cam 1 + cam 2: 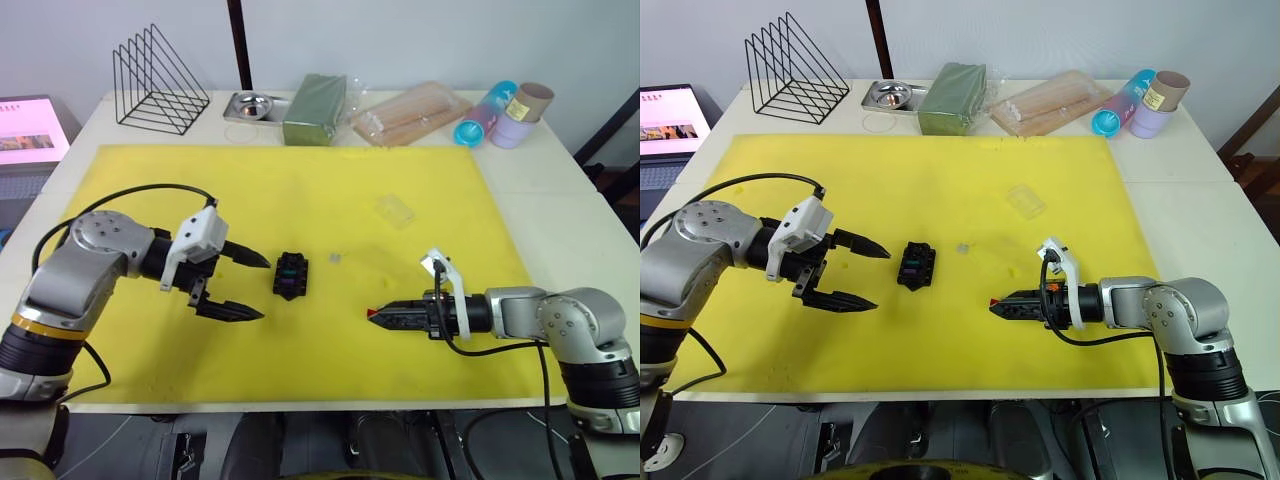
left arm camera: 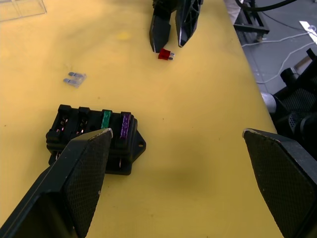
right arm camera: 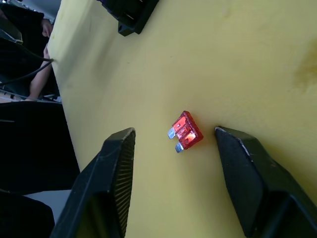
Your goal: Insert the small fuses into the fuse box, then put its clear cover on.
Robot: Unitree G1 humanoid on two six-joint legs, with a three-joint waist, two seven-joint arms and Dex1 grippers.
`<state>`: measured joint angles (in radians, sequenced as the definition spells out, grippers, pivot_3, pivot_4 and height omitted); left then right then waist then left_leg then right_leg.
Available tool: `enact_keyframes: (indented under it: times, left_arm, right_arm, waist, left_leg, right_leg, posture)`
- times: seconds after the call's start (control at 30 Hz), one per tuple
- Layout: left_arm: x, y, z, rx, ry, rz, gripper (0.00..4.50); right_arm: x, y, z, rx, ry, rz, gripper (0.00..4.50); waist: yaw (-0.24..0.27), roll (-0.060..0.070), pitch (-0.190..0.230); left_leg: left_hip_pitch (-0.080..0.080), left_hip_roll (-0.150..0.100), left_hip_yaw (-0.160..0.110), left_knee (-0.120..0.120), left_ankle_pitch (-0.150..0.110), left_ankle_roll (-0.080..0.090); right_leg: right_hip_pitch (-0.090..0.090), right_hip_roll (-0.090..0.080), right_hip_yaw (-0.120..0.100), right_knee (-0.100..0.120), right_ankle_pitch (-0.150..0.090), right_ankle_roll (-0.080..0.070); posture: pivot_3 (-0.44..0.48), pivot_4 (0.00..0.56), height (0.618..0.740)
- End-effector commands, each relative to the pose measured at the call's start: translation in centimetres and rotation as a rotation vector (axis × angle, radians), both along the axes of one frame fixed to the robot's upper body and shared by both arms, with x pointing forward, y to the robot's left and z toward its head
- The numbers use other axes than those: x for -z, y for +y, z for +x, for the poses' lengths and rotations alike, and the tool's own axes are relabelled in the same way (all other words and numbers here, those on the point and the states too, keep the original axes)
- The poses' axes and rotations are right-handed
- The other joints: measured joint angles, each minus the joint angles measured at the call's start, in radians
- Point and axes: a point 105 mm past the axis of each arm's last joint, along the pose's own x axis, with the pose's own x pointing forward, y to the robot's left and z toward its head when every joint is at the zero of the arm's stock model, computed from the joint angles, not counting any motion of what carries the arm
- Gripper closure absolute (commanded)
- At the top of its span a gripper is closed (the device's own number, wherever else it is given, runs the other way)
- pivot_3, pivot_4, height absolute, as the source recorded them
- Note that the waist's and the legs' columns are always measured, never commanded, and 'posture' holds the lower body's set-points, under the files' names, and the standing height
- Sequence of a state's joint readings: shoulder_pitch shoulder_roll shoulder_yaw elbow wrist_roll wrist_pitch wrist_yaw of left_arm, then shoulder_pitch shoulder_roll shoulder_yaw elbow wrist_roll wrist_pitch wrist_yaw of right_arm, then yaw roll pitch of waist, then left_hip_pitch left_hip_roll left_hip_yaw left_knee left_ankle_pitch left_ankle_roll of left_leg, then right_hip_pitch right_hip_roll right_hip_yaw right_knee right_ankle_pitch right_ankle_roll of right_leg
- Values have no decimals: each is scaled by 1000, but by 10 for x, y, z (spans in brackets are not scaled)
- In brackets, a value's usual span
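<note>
2 fuses [image 2: 115, 124] — green, purple — sit in the fuse box [image 2: 91, 136].

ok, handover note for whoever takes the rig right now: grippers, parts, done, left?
Left gripper: open, empty, just left of the fuse box.
Right gripper: open, fingers straddling the red fuse lying on the yellow mat, not yet gripped.
Done: green fuse and purple fuse seated in the box.
Left: red fuse, the pale clear fuse loose on the mat beside the box, then the clear cover, lying farther back on the mat.
</note>
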<state>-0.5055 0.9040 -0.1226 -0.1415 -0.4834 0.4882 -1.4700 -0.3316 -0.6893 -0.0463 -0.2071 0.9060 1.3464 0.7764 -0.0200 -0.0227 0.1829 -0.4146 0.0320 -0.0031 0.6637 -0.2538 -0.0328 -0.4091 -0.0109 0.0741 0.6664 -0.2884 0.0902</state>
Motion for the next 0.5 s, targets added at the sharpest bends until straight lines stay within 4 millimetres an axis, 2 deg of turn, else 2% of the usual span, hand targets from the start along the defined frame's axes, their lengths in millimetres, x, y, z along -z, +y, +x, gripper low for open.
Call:
enact_keyframes:
  times: [0.03, 0.07, 0.5]
  left_arm:
    - [-10, 2, 0, 3, -50, -2, 0]
    - [-10, 2, 0, 3, -50, -1, 0]
    - [-10, 1, 1, 3, -54, -3, 0]
  right_arm:
    - [2, 4, -3, -22, 14, 2, 3054]
    - [2, 4, -3, -22, 15, 1, 3387]
    - [1, -2, 1, -4, 9, -3, 3387]
  waist:
    - [0, 0, 0]
    - [0, 0, 0]
    - [1, 0, 0]
  left_leg:
    - [0, 0, 0, 0, 0, 0]
    - [0, 0, 0, 0, 0, 0]
    - [0, 0, 0, 0, 0, 0]
  right_leg:
    - [0, 0, 0, 0, 0, 0]
    - [0, 0, 0, 0, 0, 0]
    - [0, 0, 0, 0, 0, 0]
  posture:
    - [0, 150, 740]
    - [0, 150, 740]
    - [0, 150, 740]
